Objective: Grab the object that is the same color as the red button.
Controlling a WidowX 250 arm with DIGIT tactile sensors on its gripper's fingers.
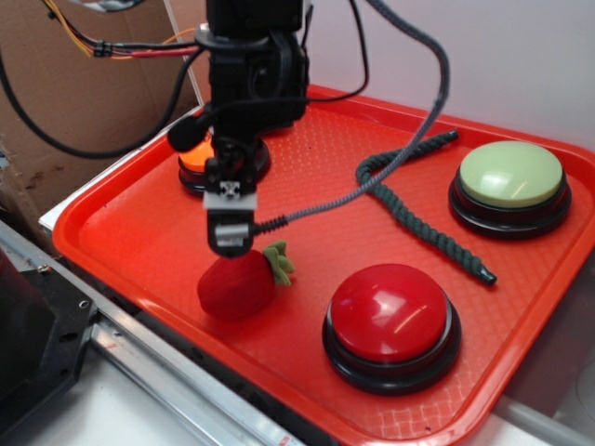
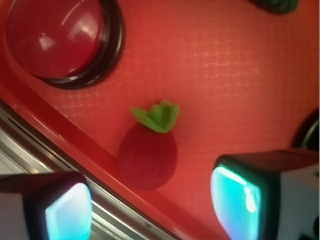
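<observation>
A red plastic tray [image 1: 139,223] carries 3 dome buttons, a plush strawberry and a dark green braided cord [image 1: 418,209]. The plush strawberry [image 1: 237,283] lies on its side near the tray's front-left rim, its green felt leaves [image 1: 279,263] pointing toward the middle of the tray. The glossy red button [image 1: 390,311] on its round black base sits just to the right of it, apart from it. A pale green button [image 1: 511,177] stands at the far right, and an orange button [image 1: 197,160] sits at the back left, mostly hidden behind the arm.

The end effector [image 1: 231,240] hangs directly over the strawberry, its tip just above the plush in the exterior view. In the wrist view the strawberry [image 2: 147,155] lies between the 2 fingers [image 2: 67,212], which stand wide apart on either side of it with clear gaps, holding nothing. The same view shows the red button [image 2: 52,37] at the upper left and the tray's rim running diagonally beneath the strawberry.
</observation>
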